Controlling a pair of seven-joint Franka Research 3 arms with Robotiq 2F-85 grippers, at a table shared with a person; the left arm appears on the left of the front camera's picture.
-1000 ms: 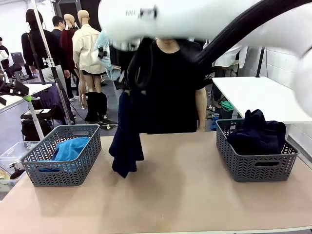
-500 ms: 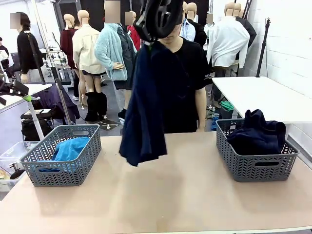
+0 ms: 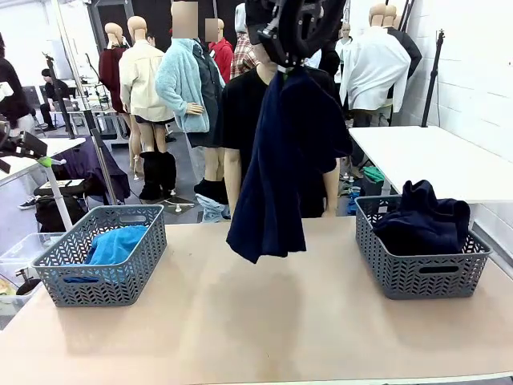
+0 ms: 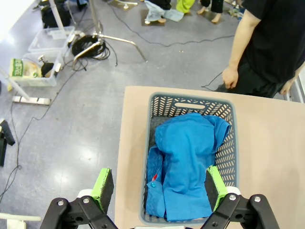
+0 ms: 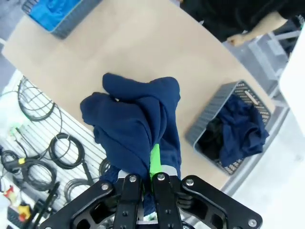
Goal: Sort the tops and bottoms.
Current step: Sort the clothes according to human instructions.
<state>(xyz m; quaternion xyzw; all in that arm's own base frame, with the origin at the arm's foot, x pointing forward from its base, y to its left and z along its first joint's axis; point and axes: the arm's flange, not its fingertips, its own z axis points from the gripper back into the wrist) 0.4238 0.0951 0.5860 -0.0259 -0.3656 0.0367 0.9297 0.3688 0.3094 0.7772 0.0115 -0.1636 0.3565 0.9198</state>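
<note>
Fingers of right gripper (image 5: 151,179) clenched on navy garment (image 3: 276,172), pinching one bunched edge so cloth hangs free, high above table (image 3: 264,321) mid-span, clear for carrying. Left gripper (image 4: 157,188) spread wide, holding nothing, poised over left basket (image 4: 145,143); blue garment (image 4: 183,162) lies inside. Right basket (image 3: 421,269) holds dark navy clothes (image 3: 421,220). Judge for yourself: navy item likely bound for right basket. Person (image 3: 240,112) stands at far edge, hands down.

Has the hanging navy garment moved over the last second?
Yes. The navy garment has swung rightward, away from the left basket and toward the right basket.
</note>
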